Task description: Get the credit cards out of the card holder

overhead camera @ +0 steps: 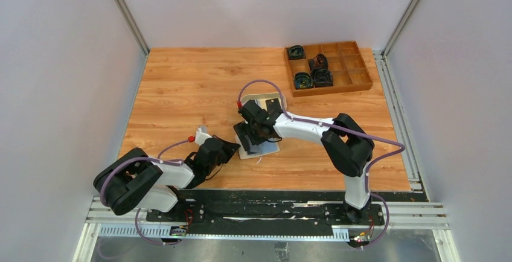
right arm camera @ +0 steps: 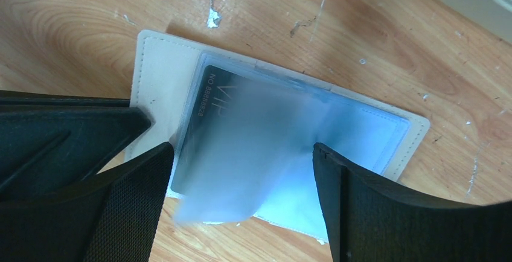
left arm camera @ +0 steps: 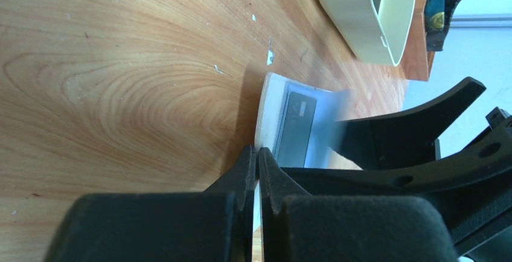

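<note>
The cream card holder (overhead camera: 268,148) lies open on the table, pale blue inside (right arm camera: 362,129). A black credit card (right arm camera: 205,105) marked VIP sits in a clear sleeve on its left half, also visible in the left wrist view (left arm camera: 296,129). A translucent blue sleeve (right arm camera: 253,153) stands up, blurred, between the wide-apart fingers of my open right gripper (right arm camera: 241,153), which hovers right over the holder (overhead camera: 249,134). My left gripper (left arm camera: 258,153) is shut, pinching the holder's cream edge (left arm camera: 267,108) from the left (overhead camera: 228,148).
An oval beige tray (left arm camera: 368,14) (overhead camera: 272,100) stands just beyond the holder, partly behind the right arm. A brown wooden compartment box (overhead camera: 328,67) with dark coiled items sits at the back right. Small white flecks mark the wood.
</note>
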